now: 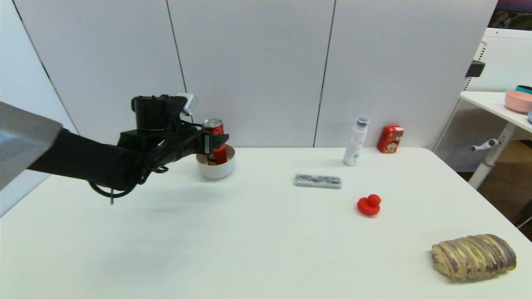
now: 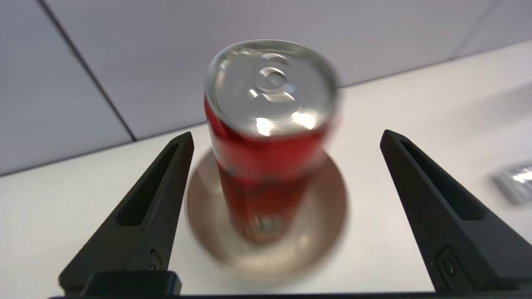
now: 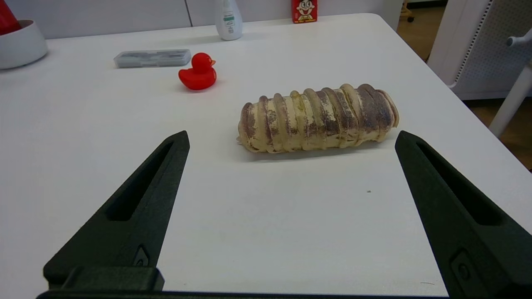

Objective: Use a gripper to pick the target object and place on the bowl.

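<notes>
- The can stands upright inside the bowl, its silver top well above the bowl's rim; the base sits on the bowl's floor.
- The left gripper is level with the can's upper half, just above the bowl.
- Seen from the left wrist, its fingers are spread wide, one on each side of the can, with a clear gap between each tip and the can: released, nothing held. The bowl lies below and between them.
- The bowl sits near the back wall, on the left half of the table.
- To the right of the bowl lie a grey case, then a red duck; a white bottle and a red carton stand farther right, by the wall.
- A bread loaf lies far right of the bowl, by the near edge.
- The right gripper hovers over the table with the loaf just beyond it, fingers wide apart and holding nothing.
</notes>
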Robot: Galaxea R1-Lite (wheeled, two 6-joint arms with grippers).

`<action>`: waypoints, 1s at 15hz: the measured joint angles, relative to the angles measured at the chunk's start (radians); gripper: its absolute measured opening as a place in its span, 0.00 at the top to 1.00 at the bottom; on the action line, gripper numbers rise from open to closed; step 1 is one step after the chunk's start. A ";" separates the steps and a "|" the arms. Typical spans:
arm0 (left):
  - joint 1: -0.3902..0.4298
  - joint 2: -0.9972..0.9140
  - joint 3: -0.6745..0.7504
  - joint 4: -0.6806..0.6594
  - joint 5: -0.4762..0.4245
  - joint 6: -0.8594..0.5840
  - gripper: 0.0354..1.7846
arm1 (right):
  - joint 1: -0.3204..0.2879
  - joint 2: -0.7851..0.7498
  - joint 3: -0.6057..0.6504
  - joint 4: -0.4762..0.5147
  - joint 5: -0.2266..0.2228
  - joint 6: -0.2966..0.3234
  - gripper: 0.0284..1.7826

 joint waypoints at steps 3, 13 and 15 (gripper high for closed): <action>-0.009 -0.228 0.204 0.034 -0.002 0.006 0.09 | 0.000 0.000 0.000 0.000 0.000 0.000 0.04; 0.122 -1.226 0.793 0.215 -0.002 0.001 0.06 | 0.000 0.000 0.000 0.000 0.000 0.000 0.04; 0.223 -1.380 0.828 0.281 -0.004 0.001 0.05 | 0.000 0.000 0.000 0.000 0.000 0.000 0.04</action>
